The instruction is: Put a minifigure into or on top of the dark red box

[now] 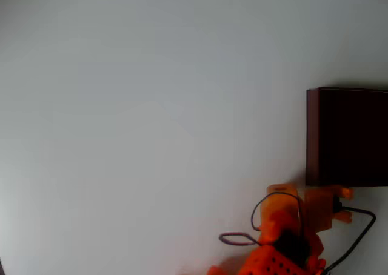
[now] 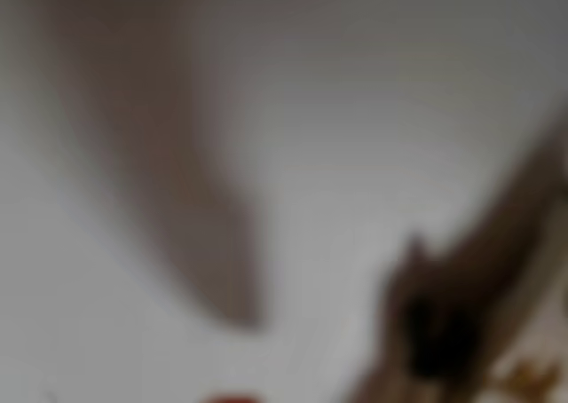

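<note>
Bench (image 1: 151, 117): a plain white surface across almost the whole overhead view, evenly lit, with a soft shadow near the orange arm. A small dark shape sits at the extreme upper right corner; what it is cannot be told.

Dark red box (image 1: 312, 135): at the right edge of the overhead view, about mid-height, cut off by the frame. Thin dark red walls, a very dark inside. Nothing can be made out inside it.

Arm: orange, at the lower right of the overhead view, just below the box's lower left corner, with a black cable (image 1: 357, 226) looping to its right and a thin wire loop (image 1: 236, 239) sticking out to its left.

End effector (image 1: 315, 202): its orange parts reach up to the box's lower edge, seemingly touching or overlapping it. The fingers stand partly open; whether anything is held cannot be told.

Wrist view: heavily blurred; a brownish finger-like shape (image 2: 177, 181) at the left, a dark blurred mass at the lower right, pale bench behind.

Minifigure: cannot be made out.
</note>
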